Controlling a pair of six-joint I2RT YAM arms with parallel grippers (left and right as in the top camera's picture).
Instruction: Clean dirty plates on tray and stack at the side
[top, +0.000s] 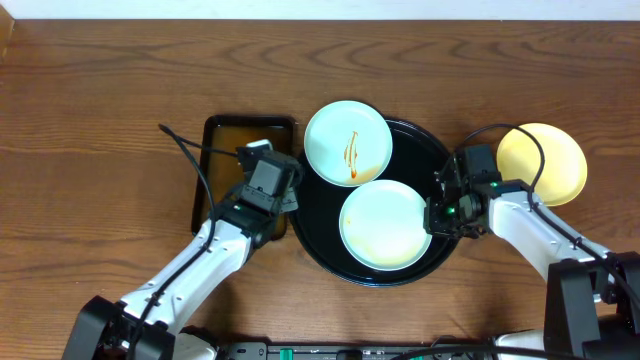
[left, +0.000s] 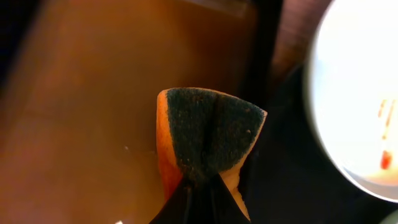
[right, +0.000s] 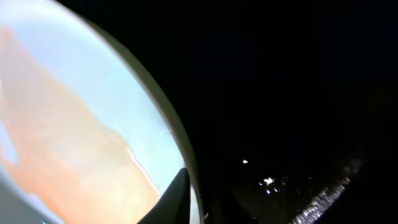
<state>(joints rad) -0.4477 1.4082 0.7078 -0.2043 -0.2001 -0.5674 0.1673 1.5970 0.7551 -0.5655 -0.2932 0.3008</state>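
The left gripper (left: 199, 183) was clamped on a folded sponge (left: 208, 130), dark scouring face outward, above the brown tray (top: 228, 135) beside the black tray (top: 425, 150). The right gripper (top: 437, 215) was nipped onto the right rim of the near mint plate (top: 385, 223), which lay on the black tray with a faint orange smear. The far mint plate (top: 348, 143), streaked red-brown, overlapped the tray's far rim, and the yellow plate (top: 541, 163) sat on the table (top: 100, 90), right of the tray.
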